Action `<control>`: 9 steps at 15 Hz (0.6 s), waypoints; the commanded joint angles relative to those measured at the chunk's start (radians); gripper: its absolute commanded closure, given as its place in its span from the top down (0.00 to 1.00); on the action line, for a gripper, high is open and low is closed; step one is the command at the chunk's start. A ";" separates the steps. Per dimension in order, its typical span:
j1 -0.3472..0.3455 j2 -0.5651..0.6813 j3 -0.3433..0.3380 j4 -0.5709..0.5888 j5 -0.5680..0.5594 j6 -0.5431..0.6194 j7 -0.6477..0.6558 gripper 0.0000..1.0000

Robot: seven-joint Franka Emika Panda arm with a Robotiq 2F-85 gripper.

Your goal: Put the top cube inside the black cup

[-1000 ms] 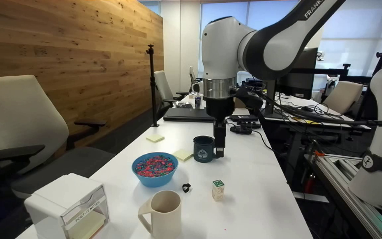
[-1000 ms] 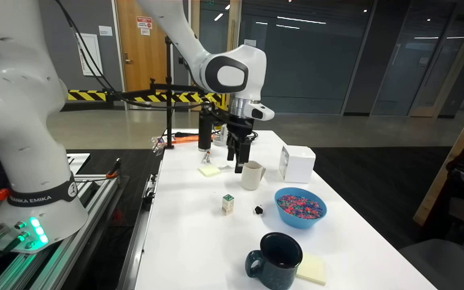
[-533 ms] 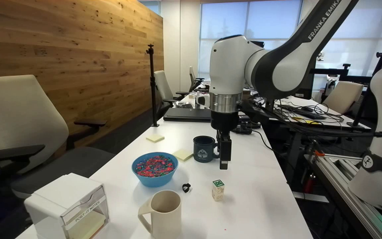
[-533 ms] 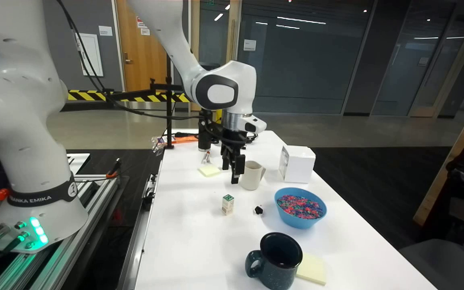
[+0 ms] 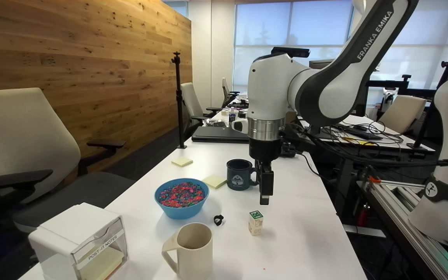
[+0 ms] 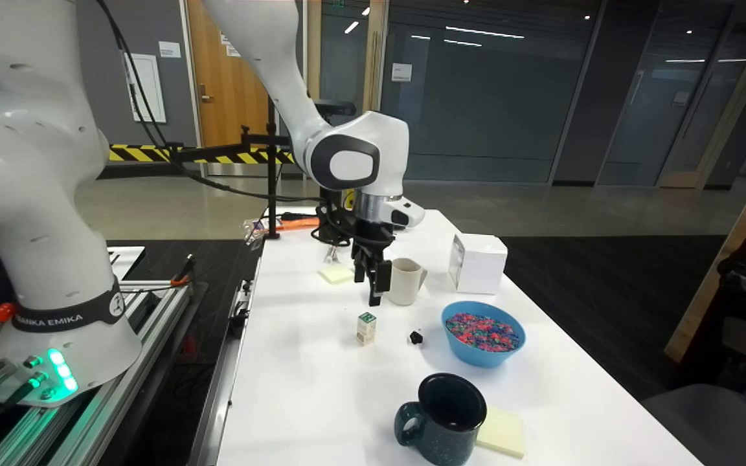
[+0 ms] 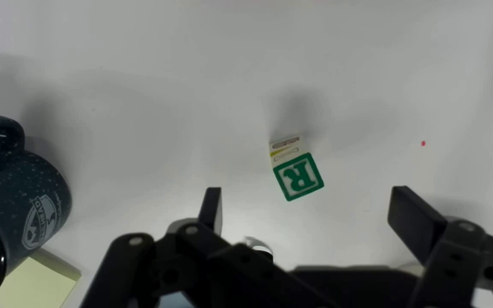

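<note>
Though lower and nearer the top cube (image 7: 298, 177) than before, hand (image 7: 306, 205) agape over counter (image 6: 308, 401), toward its robot-side edge.

The top cube (image 7: 298, 176) has a green edge and a green R. The cup (image 7: 17, 194) is dark blue-green with pale specks. The bowl (image 5: 180, 212) is blue, the gripper (image 7: 313, 214) black.

Vert. hand (image 7: 310, 211) w/ 2 fingers (image 7: 415, 224) well apart
</note>
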 commanded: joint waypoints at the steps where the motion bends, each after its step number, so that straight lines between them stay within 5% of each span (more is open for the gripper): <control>1: -0.001 0.027 -0.018 -0.009 -0.027 0.051 -0.020 1.00; 9: 0.003 0.081 -0.023 0.000 -0.026 0.096 -0.063 1.00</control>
